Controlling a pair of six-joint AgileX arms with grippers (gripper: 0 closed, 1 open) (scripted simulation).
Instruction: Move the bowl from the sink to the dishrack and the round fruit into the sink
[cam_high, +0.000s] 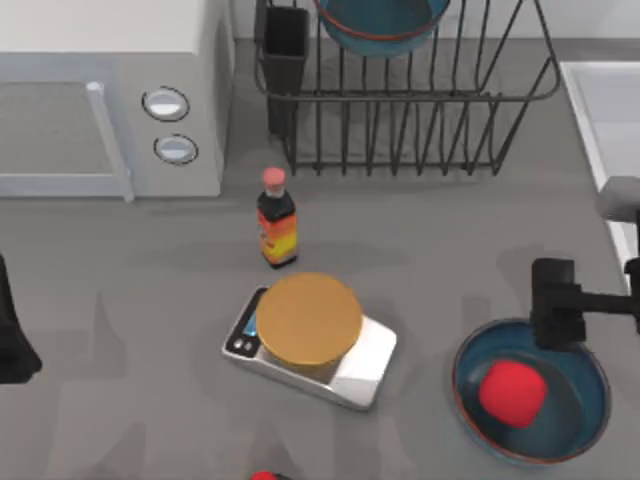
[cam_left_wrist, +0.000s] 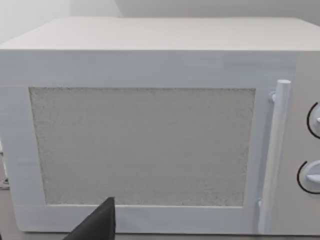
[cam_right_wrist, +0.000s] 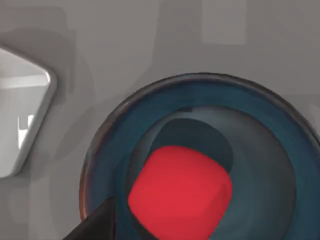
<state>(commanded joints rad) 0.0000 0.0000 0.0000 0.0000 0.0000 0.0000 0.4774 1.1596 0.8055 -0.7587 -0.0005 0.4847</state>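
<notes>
Centre: red-capped sauce bottle (cam_high: 276, 231) and silver scale with tan disc (cam_high: 309, 338) are blocking.
Front left: bare grey tabletop (cam_high: 120, 400) is lying open.

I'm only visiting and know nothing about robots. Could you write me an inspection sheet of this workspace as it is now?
Surface: grey table, no spills seen.
Job's things: one bowl sits in the dishrack; the round fruit lies in a second bowl on the table; sink at the right edge.
Clutter: sauce bottle; scale carrying a tan disc; small red thing at the near edge.
Grippers: right tool over the second bowl's rim; left tool parked at the left edge.
Cables: nothing seen.
Surroundings: microwave at the back left.
</notes>
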